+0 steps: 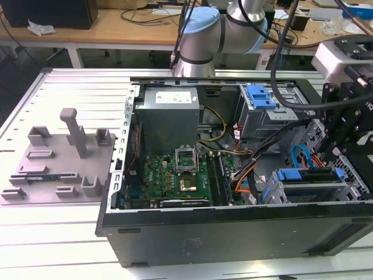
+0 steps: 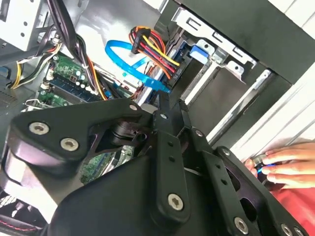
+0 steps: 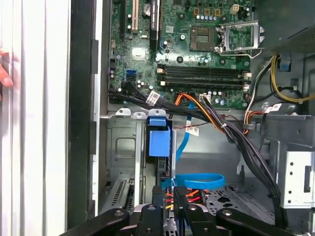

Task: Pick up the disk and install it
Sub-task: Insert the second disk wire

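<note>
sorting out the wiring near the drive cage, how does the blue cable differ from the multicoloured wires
The blue cable is one flat band of a single colour; the multicoloured wires are several thin round strands in red, yellow, orange and black. The blue cable sweeps in a wide loop, while the multicoloured wires run together as a tight bunch. Both lie inside the case.

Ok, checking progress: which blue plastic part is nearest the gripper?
The long blue carrier frame in the cage at the exterior view's right, beside the gripper; the blue latch sits farther off.
</note>
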Controlling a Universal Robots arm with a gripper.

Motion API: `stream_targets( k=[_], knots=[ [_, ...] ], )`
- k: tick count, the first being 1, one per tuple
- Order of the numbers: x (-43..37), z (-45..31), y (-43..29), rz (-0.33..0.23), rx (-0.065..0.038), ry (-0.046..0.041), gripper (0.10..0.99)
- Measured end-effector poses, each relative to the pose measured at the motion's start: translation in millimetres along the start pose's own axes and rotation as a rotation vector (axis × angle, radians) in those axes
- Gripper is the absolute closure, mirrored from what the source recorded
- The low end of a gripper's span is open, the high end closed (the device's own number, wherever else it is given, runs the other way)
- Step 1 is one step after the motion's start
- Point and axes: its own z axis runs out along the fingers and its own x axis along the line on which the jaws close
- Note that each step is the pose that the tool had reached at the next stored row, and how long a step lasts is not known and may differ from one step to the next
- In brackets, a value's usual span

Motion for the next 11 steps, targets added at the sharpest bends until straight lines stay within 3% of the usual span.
stream_targets(
  k=[1, 3, 11],
  knots=[
    [-0.6, -3.4, 3.1, 0.0, 0.005, 0.0003, 0.867],
    [-2.9, -6.0, 7.3, 0.0, 0.009, 0.005, 0.98],
    [-3.0, -6.1, 7.3, -0.001, 0.009, 0.017, 0.98]
  ],
)
